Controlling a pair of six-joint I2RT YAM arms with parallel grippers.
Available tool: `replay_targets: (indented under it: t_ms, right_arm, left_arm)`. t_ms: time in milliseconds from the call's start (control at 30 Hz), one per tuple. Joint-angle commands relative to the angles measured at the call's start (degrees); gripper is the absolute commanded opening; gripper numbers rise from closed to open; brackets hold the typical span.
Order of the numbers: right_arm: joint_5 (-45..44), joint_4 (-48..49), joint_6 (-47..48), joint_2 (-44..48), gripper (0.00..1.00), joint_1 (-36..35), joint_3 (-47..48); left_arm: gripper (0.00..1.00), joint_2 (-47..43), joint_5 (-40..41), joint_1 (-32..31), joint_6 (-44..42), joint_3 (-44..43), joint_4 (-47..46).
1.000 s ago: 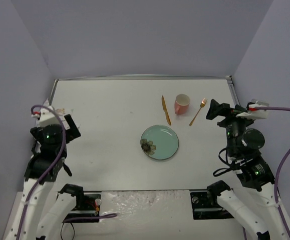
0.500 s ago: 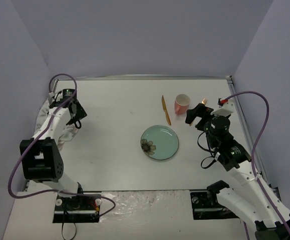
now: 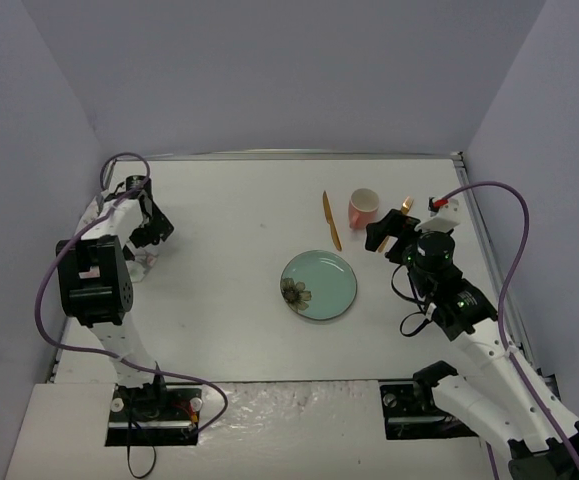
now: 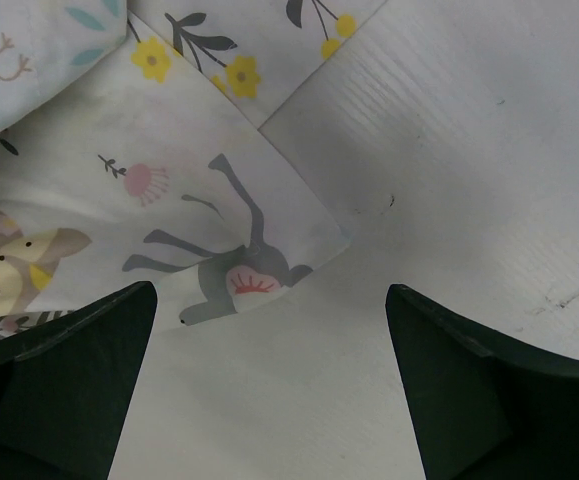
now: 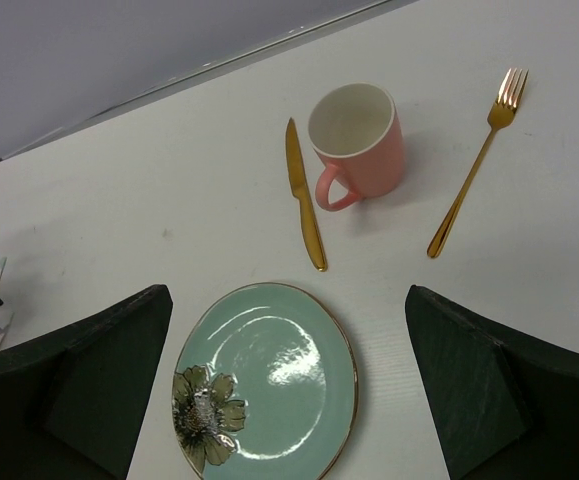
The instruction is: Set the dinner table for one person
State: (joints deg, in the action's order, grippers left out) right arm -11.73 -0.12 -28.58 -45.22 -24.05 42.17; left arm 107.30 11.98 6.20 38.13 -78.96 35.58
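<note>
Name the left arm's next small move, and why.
Probably lower the open left hand onto the corner of the animal-patterned white cloth placemat and close. The hand hangs over that corner, nothing held, and the cloth lies folded over itself at the left edge of the plain white tabletop, away from the round mint-green flowered plate.

table (image 3: pixel 229 270): plain white, with a few tiny grey marks
cloth (image 4: pixel 119 150): white; a grey deer with a red and pink patch, a brown and yellow animal at the left edge, yellow flowers and dark leaves at the top, one small pink flower, a bit of blue in the upper left
plate (image 5: pixel 289 370): pale green and shiny, thin gold rim, one brown and yellow flower at its lower left
cup (image 5: pixel 379 160): pink outside, white inside
knife (image 5: pixel 306 200): gold
fork (image 5: pixel 467 182): gold
fingers (image 4: pixel 59 400): very dark green, almost black
cable (image 3: pixel 491 184): purple
walls (image 3: pixel 289 80): pale grey-blue
</note>
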Motion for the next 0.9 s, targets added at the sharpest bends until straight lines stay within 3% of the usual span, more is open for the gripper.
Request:
replay_targets:
  t_ms: [0,100,467,567,700,800,867]
  right_arm:
    - [-0.10,4.16,0.05,0.78,1.00,-0.20,-0.95]
    - [-0.25,4.08,-0.05,1.48,1.00,-0.20,-1.62]
    - [-0.34,4.08,-0.25,1.90,1.00,-0.12,-2.70]
    - [-0.76,4.08,-0.34,2.06,1.00,-0.12,-2.70]
    - [-0.75,4.16,-0.32,2.44,1.00,-0.12,-2.68]
    - [-0.66,4.14,-0.34,2.57,1.00,-0.12,-2.88]
    - [-0.66,4.10,-0.34,2.65,1.00,-0.12,-2.94]
  left_arm:
    - [0.97,0.12,-0.35,0.94,1.36,-2.55,-0.50]
    - [0.96,0.95,-1.99,1.39,1.28,-1.51,-2.85]
    - [0.74,3.25,-1.92,1.71,0.39,1.19,-5.77]
    - [0.61,4.23,-2.62,1.71,1.18,1.58,-5.26]
    - [0.37,3.96,-3.91,1.71,2.27,3.24,-5.86]
    - [0.10,3.55,-4.68,1.71,2.48,3.66,-5.89]
    - [0.03,2.88,-5.51,1.66,2.07,3.11,-5.34]
